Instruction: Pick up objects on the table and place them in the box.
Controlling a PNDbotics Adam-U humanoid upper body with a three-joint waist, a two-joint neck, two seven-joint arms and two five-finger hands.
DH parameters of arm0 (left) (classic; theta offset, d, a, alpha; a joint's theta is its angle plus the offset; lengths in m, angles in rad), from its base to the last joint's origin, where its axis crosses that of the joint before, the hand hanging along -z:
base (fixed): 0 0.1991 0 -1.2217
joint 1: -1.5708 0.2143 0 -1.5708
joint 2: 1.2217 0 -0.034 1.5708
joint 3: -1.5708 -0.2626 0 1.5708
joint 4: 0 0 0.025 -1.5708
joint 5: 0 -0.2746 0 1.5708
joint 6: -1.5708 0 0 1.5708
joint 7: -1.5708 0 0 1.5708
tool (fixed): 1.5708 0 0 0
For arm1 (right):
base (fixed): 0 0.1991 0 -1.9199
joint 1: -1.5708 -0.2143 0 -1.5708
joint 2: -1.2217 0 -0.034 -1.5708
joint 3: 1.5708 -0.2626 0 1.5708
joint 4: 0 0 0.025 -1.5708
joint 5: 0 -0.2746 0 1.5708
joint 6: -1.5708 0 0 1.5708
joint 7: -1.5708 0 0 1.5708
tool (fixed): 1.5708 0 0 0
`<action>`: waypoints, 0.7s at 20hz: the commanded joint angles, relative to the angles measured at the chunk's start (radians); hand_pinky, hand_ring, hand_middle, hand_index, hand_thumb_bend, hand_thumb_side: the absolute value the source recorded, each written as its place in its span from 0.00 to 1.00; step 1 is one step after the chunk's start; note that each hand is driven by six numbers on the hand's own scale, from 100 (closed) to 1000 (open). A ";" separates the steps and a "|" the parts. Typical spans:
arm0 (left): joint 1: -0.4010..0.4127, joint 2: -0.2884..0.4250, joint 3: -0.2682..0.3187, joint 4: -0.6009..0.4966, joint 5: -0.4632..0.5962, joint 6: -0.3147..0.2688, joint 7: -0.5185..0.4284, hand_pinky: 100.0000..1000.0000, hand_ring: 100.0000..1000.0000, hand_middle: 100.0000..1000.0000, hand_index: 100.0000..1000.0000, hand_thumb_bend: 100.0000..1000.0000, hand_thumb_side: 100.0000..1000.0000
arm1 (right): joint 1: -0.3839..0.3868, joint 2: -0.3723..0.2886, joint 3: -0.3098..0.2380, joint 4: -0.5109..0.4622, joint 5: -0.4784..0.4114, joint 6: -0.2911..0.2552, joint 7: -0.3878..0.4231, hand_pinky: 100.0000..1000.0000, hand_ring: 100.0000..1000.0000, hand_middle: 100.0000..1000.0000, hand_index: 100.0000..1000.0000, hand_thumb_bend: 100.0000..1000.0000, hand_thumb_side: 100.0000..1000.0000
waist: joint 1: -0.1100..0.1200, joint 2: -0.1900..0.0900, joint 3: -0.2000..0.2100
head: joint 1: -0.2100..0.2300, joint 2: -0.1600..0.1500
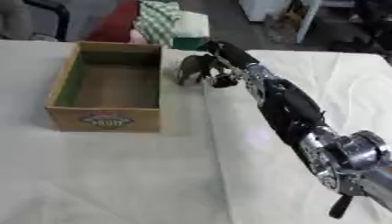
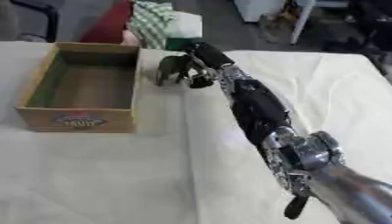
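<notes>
A small dark grey object (image 1: 189, 68), roundish and hard to make out, sits near the far edge of the tabletop (image 1: 115, 175), just right of the box (image 1: 107, 87). The right hand (image 1: 218, 70) is at the object's right side, its fingers (image 1: 207, 72) open and not yet closed around it, though the blur hides whether they truly touch. The right arm (image 1: 291, 109) stretches diagonally from the lower right corner across the white cloth to that spot. The box is wooden and open-topped, has a label on its near wall, and stands at the far left of the tabletop.
</notes>
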 commanded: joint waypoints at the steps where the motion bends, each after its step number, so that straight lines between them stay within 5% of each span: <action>1: -0.017 0.009 0.003 -0.022 -0.004 -0.001 -0.003 0.65 0.68 0.54 0.52 0.00 0.83 | -0.020 -0.020 0.004 -0.011 0.025 0.004 -0.004 0.98 0.93 0.87 0.93 0.00 0.19 | 0.005 -0.011 0.002 | -0.007 -0.015; 8: -0.021 0.007 0.002 -0.023 -0.005 0.000 -0.005 0.65 0.68 0.54 0.52 0.00 0.83 | -0.013 -0.019 0.009 0.004 0.061 0.015 0.016 0.99 0.93 0.88 0.86 0.00 0.24 | 0.004 -0.003 0.008 | -0.012 -0.021; 14: -0.022 0.007 0.003 -0.023 -0.005 0.001 -0.004 0.65 0.68 0.54 0.52 0.00 0.83 | -0.007 -0.017 0.010 0.000 0.088 0.008 0.017 0.98 0.91 0.82 0.46 0.00 0.26 | 0.003 0.000 0.007 | -0.012 -0.022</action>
